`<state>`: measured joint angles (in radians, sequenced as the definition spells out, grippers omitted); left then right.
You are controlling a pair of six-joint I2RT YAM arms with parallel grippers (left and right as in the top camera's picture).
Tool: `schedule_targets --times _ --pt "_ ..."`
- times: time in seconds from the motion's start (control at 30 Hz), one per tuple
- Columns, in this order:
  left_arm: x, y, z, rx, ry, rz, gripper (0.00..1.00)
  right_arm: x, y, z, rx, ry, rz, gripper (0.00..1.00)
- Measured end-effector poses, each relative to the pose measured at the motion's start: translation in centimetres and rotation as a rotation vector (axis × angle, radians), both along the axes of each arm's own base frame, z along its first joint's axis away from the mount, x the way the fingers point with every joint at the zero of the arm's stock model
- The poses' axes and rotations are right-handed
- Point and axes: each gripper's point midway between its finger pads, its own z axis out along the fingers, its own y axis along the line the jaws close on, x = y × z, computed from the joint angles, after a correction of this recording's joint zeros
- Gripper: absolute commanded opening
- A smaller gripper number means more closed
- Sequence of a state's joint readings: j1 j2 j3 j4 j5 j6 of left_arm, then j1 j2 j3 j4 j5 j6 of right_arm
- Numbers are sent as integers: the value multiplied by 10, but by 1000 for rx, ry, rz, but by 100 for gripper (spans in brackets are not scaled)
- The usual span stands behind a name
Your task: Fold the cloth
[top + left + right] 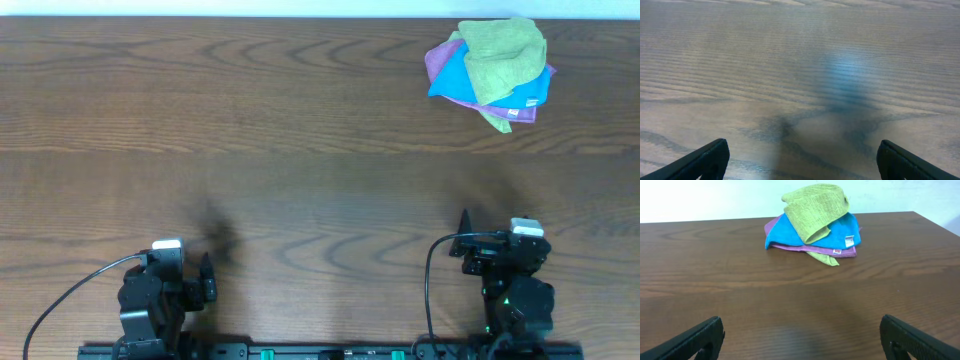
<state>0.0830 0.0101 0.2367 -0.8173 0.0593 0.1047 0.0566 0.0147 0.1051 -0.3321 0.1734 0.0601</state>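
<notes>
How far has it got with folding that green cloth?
Nothing looks done yet. The cloth lies crumpled on top of a blue cloth and a purple cloth at the far right of the table. Nothing is in hand: the left gripper and right gripper are open and empty near the front edge, far from it. Left: lifting it off, spreading it, folding it.
</notes>
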Motion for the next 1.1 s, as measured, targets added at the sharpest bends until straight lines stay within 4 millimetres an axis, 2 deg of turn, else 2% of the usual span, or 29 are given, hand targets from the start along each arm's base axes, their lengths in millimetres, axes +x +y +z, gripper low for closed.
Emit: schedule_targets --times 0.33,0.47,0.67,0.83,0.93,1.1 --pt "0 0 0 0 0 0 96 0 0 0 0 1 0 99" --pt "0 0 0 0 0 0 96 -2 -3 4 -1 54 -14 99" --pt "0 0 0 0 0 0 95 2 -23 38 48 207 -118 99" --pt "0 0 0 0 0 -1 96 44 -38 80 108 300 -169 99" --pt "0 0 0 0 0 -1 95 69 -45 91 146 357 -188 99" --pt "0 0 0 0 0 -1 95 122 -60 105 198 439 -207 99"
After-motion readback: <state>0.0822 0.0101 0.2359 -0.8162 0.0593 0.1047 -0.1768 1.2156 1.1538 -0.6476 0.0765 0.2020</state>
